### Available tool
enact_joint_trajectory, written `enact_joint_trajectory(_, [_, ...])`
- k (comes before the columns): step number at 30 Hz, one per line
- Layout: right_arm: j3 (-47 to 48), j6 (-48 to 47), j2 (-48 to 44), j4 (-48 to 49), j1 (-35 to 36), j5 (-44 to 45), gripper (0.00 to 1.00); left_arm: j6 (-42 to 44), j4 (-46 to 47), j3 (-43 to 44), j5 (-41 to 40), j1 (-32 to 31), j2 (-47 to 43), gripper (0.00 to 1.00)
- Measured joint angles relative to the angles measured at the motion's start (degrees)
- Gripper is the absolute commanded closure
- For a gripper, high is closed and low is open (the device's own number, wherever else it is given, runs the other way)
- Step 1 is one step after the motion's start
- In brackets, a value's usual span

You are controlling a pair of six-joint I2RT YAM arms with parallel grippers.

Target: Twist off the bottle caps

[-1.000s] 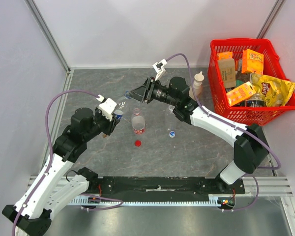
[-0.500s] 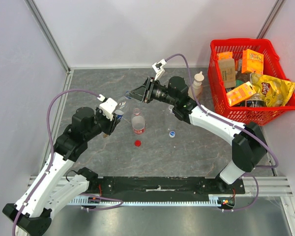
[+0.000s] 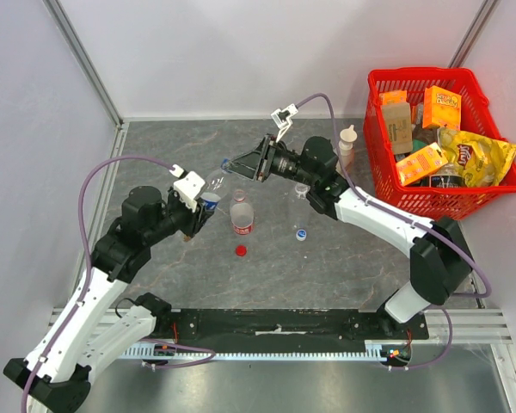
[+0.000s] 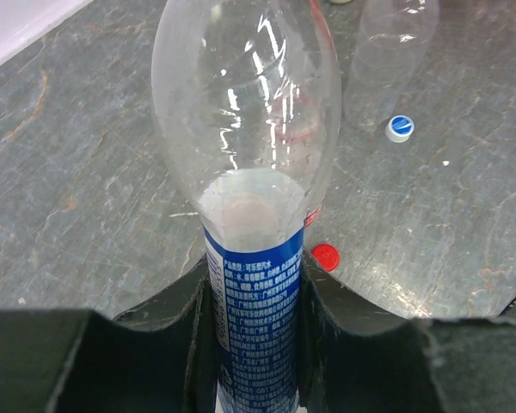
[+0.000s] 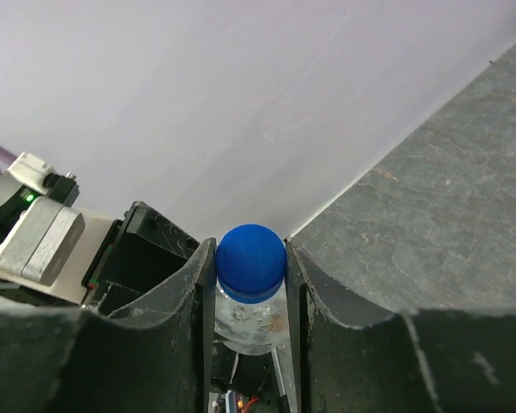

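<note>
Blue plastic is what my right gripper (image 5: 249, 274) has closed on: the blue cap (image 5: 251, 256) of the Pepsi bottle (image 4: 256, 335) sits squeezed between both fingers, seen end-on from that wrist. My left gripper (image 4: 256, 288) is clamped around the labelled body lower down. I read the split as deliberate: one hand anchors the bottle so it cannot spin, and the other takes the cap to twist it. The bottle hangs off the table (image 3: 155, 155), left of centre, between the two arms. Its long axis runs from my left gripper up and away toward the far wall, leaning slightly right, cap end highest and farthest. The cap looks seated on the neck, so I judge this one not yet unscrewed. Just to the right, the red-label bottle (image 3: 242, 217) stands on the table and appears uncapped, with a red cap (image 4: 325, 255) lying near it.
</note>
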Motion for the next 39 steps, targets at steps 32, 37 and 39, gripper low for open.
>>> enact_joint_trajectory(32, [-7.41, -17.46, -16.44, 6.32, -0.85, -20.7, 1.0, -0.46, 0.02, 3.87, 32.89, -0.02, 2.23, 0.77])
enact_joint_trajectory(37, [-7.8, -17.94, -17.77, 8.41, -0.59, -24.3, 1.0, -0.46, 0.79, 3.87, 39.69, -0.02, 2.51, 0.8])
enact_joint_trajectory(39, [-8.09, -17.38, -18.18, 10.36, -0.48, -25.9, 1.0, -0.46, 1.53, 3.85, 42.97, -0.02, 2.75, 0.8])
